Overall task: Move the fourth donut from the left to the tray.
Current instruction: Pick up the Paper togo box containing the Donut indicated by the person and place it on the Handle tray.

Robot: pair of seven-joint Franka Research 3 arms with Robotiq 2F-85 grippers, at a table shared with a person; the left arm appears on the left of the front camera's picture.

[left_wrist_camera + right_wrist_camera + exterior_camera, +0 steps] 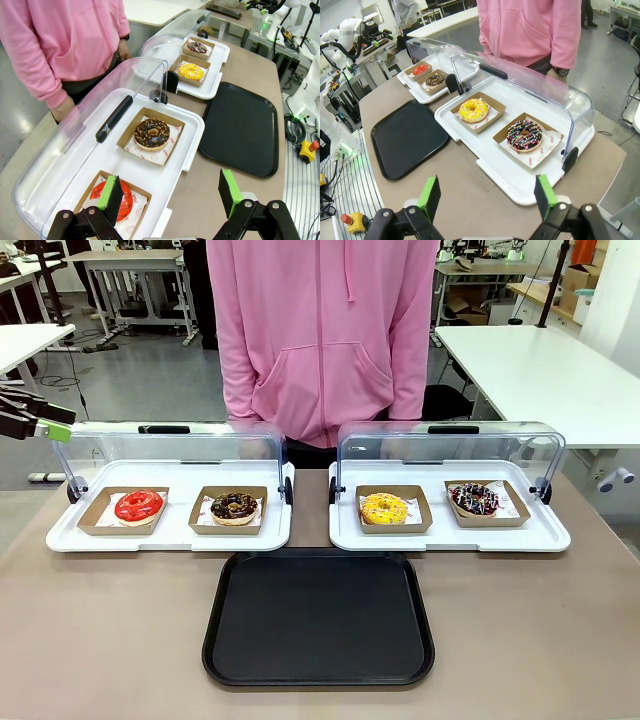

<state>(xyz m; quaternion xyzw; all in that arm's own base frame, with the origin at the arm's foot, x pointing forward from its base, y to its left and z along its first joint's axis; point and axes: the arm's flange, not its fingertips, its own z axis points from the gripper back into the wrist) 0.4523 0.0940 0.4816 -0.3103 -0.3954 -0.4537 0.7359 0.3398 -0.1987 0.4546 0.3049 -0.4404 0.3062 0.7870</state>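
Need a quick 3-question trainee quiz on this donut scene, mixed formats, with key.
1. True or false: the black tray already holds a donut.
2. The sprinkled chocolate donut sits: A) on the bare table B) in the right-hand white tray C) in the person's hand.
3. Fill in: the right gripper has its jaws ____.
Key: 1 false; 2 B; 3 open.

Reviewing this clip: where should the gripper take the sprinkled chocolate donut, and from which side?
Best by its cardboard holder, across two opposite raised walls, coming from above on the robot's side: the clear lid stands open behind it, and the donut is iced on top.
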